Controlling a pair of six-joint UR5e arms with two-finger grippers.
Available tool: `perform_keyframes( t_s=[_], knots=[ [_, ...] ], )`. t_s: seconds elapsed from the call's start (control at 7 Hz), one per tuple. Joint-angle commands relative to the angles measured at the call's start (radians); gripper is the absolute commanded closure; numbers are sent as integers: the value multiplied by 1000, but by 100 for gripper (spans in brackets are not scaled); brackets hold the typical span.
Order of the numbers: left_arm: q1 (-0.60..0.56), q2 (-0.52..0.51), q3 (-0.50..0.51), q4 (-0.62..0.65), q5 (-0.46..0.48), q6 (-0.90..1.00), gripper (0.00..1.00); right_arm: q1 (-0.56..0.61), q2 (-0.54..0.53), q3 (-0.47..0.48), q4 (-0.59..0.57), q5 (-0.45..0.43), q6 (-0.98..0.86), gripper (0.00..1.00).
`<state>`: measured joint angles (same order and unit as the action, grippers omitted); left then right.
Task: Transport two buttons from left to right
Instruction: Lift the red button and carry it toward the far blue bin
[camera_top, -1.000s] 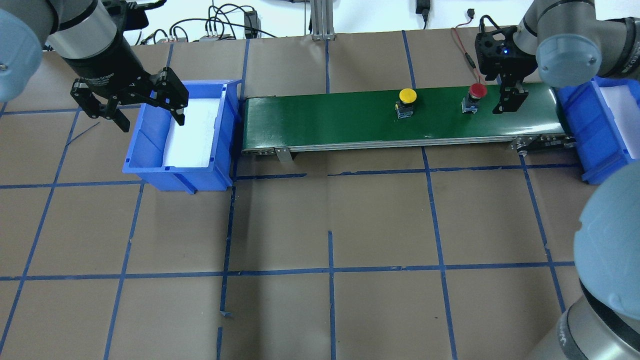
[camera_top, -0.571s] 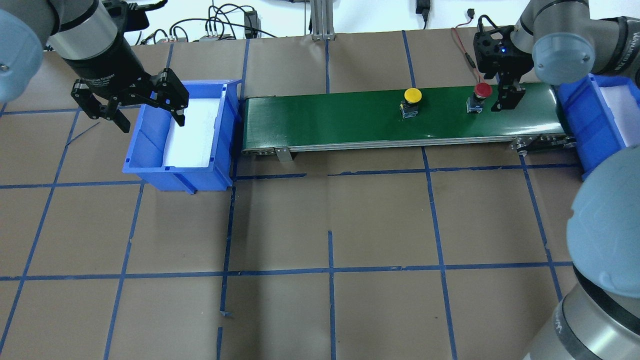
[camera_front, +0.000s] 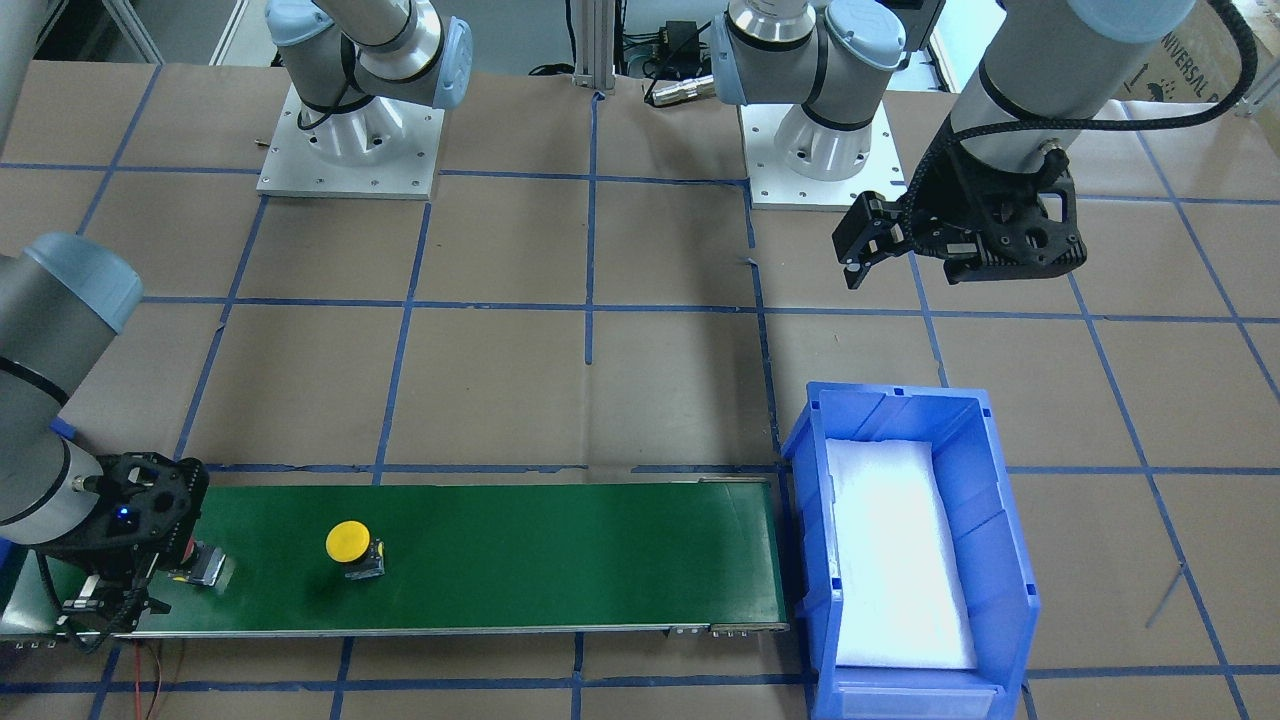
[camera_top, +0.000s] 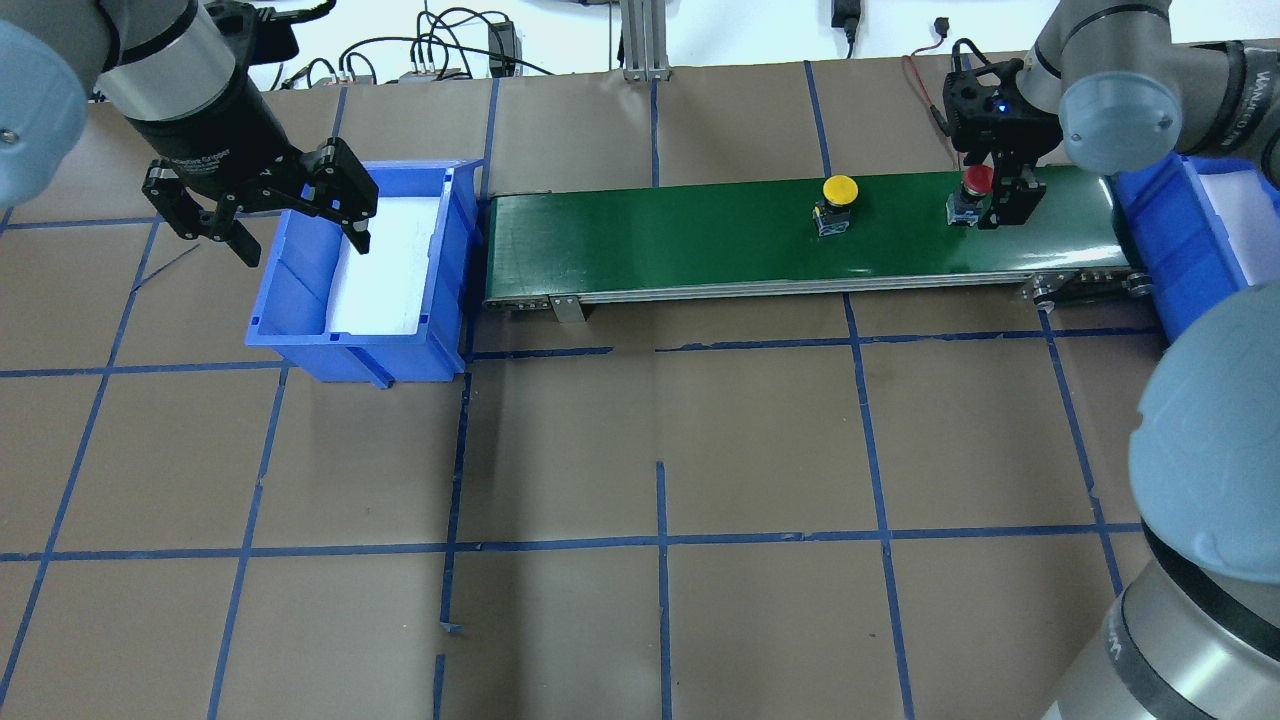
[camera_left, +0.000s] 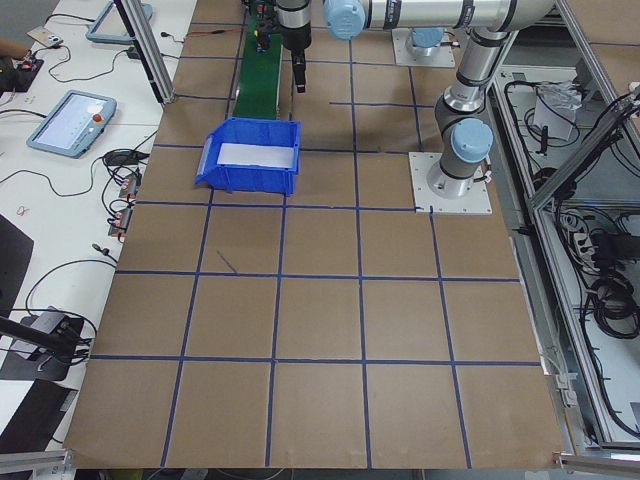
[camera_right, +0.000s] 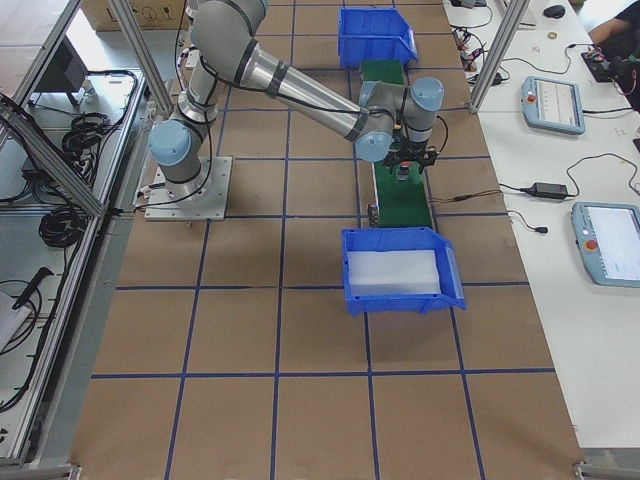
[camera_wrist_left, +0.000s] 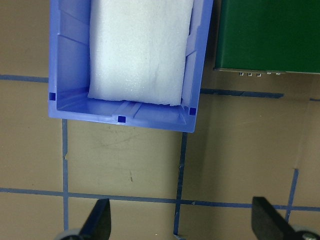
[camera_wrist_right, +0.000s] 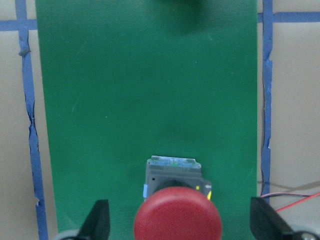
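The red button (camera_top: 973, 181) stands on the green conveyor belt (camera_top: 650, 240) near its right end. My right gripper (camera_top: 995, 188) is open and hangs over it. In the right wrist view the red cap (camera_wrist_right: 177, 224) sits between the spread fingers (camera_wrist_right: 99, 220), apart from both. The yellow button (camera_top: 840, 190) stands upright on the belt a little to the left, but to the right in the front view (camera_front: 350, 542). My left gripper (camera_top: 298, 225) is open and empty above the left blue bin (camera_top: 350, 350). The front view shows the red button's body (camera_front: 205, 567) beside the right gripper (camera_front: 150, 585).
The left blue bin holds only a white foam pad and touches the belt's left end; it also shows in the left wrist view (camera_wrist_left: 120, 117). A second blue bin (camera_top: 1160, 230) with a foam pad stands at the belt's right end. Cables lie behind the belt.
Both buttons have ridden the belt to the right. My right gripper has barely moved and now straddles the red button. The left arm has not moved.
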<state>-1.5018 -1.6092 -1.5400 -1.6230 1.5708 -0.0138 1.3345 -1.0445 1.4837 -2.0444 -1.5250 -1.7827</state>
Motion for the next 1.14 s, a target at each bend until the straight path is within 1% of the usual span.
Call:
perform_keyframes(
  t_s=[0.0, 0.29, 0.43, 0.57, 0.71, 0.86, 1.0],
  knots=[
    [0, 0, 0, 0, 0, 0, 0, 0, 1, 3, -2, -1, -1, 18],
    [0, 0, 0, 0, 0, 0, 0, 0, 1, 3, -3, -14, -1, 71],
    [0, 0, 0, -2, 0, 0, 0, 0, 0, 0, -3, -15, -1, 87],
    [0, 0, 0, 0, 2, 0, 0, -8, -17, -16, 3, -20, -4, 92],
    [0, 0, 0, 0, 2, 0, 0, -38, -52, -46, 18, -24, -33, 94],
    [0, 0, 0, 0, 2, 0, 0, -58, -71, -103, 97, -17, -44, 95],
    [0, 0, 0, -2, 2, 0, 0, -134, -74, -188, 175, -17, -110, 95]
  ],
)
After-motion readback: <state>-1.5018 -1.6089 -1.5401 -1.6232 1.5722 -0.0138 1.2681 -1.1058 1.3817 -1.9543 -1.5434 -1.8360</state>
